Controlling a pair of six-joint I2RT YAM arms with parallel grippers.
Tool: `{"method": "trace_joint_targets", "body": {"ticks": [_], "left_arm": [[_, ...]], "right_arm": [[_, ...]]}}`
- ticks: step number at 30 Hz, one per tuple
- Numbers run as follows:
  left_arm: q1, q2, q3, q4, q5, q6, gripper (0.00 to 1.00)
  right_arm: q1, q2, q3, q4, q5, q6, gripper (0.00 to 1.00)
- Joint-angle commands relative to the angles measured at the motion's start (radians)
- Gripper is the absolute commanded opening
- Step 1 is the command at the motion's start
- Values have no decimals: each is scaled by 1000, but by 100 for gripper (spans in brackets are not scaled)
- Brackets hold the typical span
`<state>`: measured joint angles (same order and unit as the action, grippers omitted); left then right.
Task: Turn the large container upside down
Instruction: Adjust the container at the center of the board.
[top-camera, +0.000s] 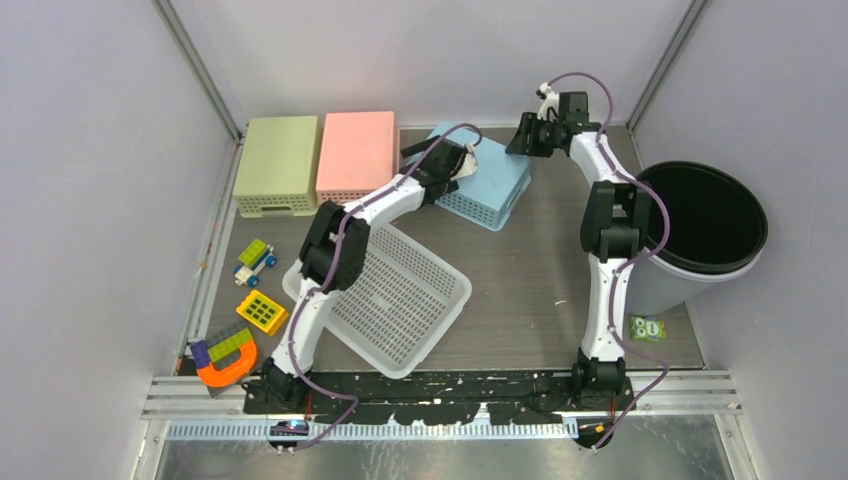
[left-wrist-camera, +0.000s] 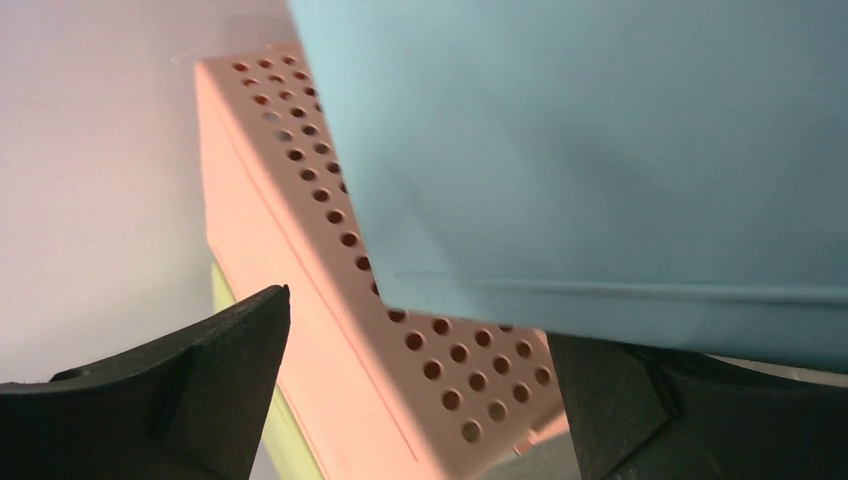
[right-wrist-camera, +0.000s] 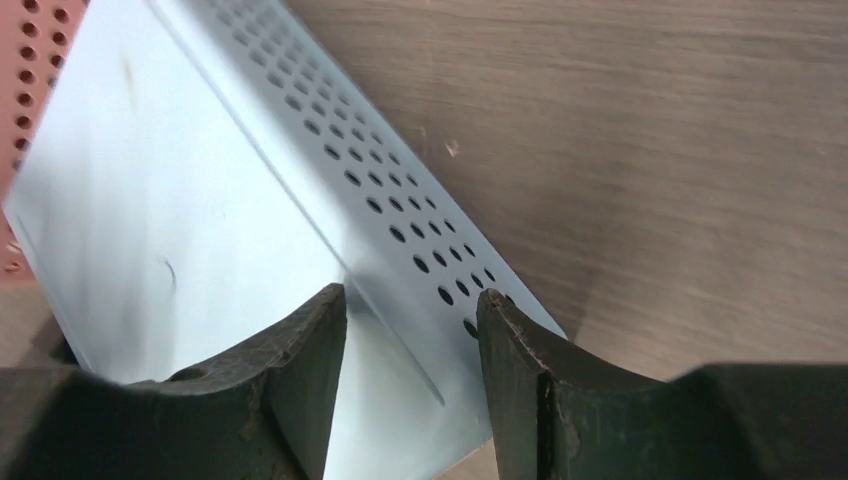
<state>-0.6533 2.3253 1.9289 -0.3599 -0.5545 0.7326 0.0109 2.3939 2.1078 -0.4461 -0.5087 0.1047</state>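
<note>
Blue container (top-camera: 487, 176) lies bottom-up just right of the pink container (top-camera: 357, 155); the flip looks barely begun. Left tool (left-wrist-camera: 418, 315) is released. I cannot tell the right tool's (right-wrist-camera: 410, 300) grip. Next, turn the container over gently with the 2 tools.

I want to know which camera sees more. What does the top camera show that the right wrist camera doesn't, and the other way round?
Only the top camera: green basket, white basket, black bin, toy blocks. Only the right wrist camera: its jaws up close, standing apart over the blue basket and its holes. Both: blue basket, pink basket, wooden table.
</note>
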Motion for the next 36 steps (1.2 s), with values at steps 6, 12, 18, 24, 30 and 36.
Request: {"method": "trace_joint_targets", "body": {"ticks": [6,12,18,24,30,36], "left_arm": [[-5,119,197,144,-66,3,100],[-5,156,261,139,-114,13,100],[-4,56,238,115,-127,-26,100],[-5,-108,169,56,-111,-60,100],[-4,-314,-9,18,-19,-85,100],[-4,-558,-193,-218,254,-156,100]], "right_arm": [[3,-230,-273,-94,-28,-72,54],[3,-289,-353,-108,-45,-89,53],[3,-333,-356,-114,-67,-71,51],[14,-419,-386,-120,-74,-81,52],[47,-527,-474,-143,-50,-242,59],[105,-671,-647,-133,32,-549,67]]}}
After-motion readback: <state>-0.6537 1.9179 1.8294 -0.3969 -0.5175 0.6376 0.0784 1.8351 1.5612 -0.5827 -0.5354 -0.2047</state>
